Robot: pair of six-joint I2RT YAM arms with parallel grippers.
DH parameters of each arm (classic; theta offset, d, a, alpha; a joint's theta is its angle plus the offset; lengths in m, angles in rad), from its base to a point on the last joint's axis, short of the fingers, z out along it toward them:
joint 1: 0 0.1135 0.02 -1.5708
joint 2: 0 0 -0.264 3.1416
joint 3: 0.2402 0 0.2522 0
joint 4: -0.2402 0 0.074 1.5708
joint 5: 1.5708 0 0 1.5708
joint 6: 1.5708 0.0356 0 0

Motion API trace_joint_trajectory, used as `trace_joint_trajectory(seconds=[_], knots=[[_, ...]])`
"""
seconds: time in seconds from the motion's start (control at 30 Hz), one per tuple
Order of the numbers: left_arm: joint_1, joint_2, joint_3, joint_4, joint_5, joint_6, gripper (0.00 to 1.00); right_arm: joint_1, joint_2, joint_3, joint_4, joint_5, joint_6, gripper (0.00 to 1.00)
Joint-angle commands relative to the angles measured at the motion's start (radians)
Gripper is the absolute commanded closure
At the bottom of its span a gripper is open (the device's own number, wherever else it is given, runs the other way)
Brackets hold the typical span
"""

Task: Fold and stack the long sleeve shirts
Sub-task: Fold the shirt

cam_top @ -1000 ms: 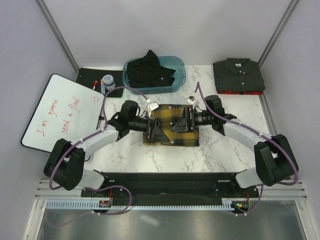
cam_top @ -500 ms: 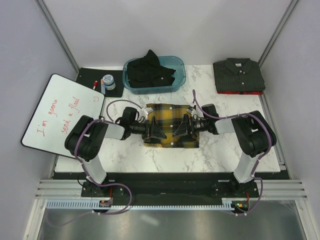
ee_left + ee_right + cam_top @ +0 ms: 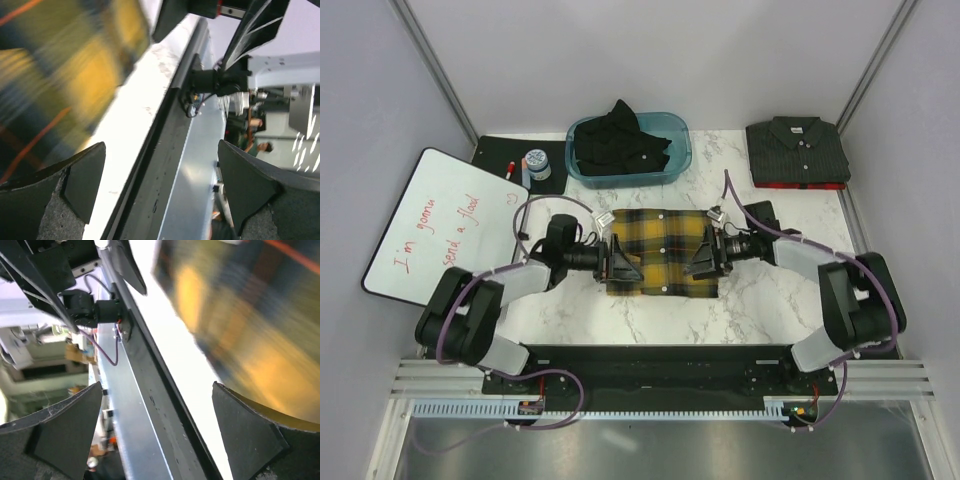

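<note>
While the left gripper (image 3: 626,264) and right gripper (image 3: 695,260) gape over the plaid (image 3: 662,250) mid-table, a one-layer pinch could undo its fold.

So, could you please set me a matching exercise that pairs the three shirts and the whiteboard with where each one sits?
Things:
1. plaid shirt
2. black shirt
3. charcoal shirt
4. whiteboard

Places:
A. folded at the far right corner of the table
B. at the table's left edge
C. in the blue bin
D. mid-table, between the left gripper and the right gripper

Pairs: 1-D, 2-C, 3-A, 4-B
</note>
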Motion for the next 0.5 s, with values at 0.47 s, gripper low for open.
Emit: trace_joint_trajectory(seconds=[0.47], knots=[[-0.022,0.141,0.016,-0.153,-0.046,0.134,0.01,0.078,0.217,-0.016,-0.192,0.038,-0.271,0.02]])
